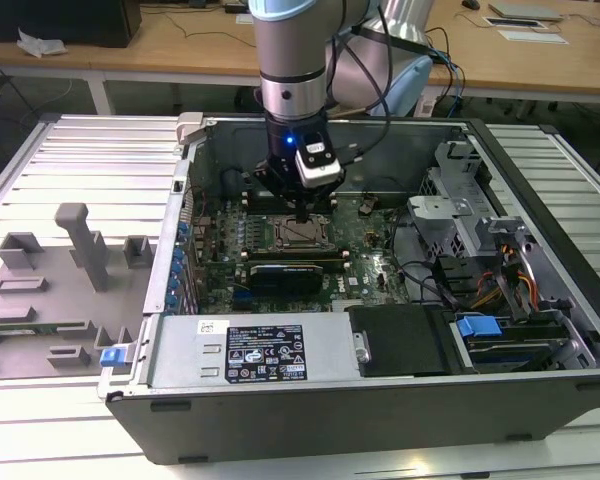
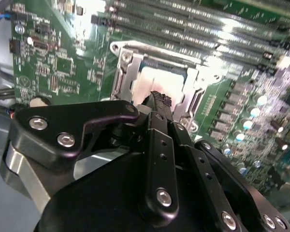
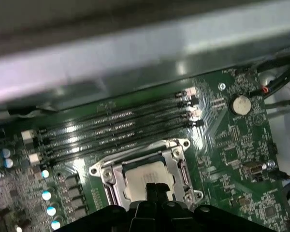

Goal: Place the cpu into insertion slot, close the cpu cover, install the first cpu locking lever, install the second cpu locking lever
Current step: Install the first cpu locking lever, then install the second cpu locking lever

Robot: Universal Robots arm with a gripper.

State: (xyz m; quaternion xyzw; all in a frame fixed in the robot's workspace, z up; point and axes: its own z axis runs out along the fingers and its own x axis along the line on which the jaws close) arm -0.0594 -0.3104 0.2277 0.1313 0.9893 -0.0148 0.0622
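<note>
I have the open computer case [image 1: 380, 400] lying flat on the table [image 1: 80, 150], its side off so the arm can come straight down onto the motherboard [image 1: 370, 250]. On the bare table toward the exterior view's left stand grey fixture blocks [image 1: 80, 245], well apart from the work.

The arm hangs upright over the middle of the board, which I judge is deliberate: a vertical approach keeps the chip level with the socket. The long black memory slots [image 3: 116, 128] run beside the insertion slot [image 3: 104, 171] on the side toward the case's far wall, so there is little room to stray that way.

The cpu [image 3: 147, 176] already lies inside the insertion slot, its pale metal top level with the silver frame around it. I cannot tell whether the cpu cover is down over it.

The hand [image 2: 158, 99] sits directly above the chip, fingertips pressed together into one narrow point and holding nothing. I read that as a pushing tool rather than a grasp, either touching the chip's top or just short of it.
</note>
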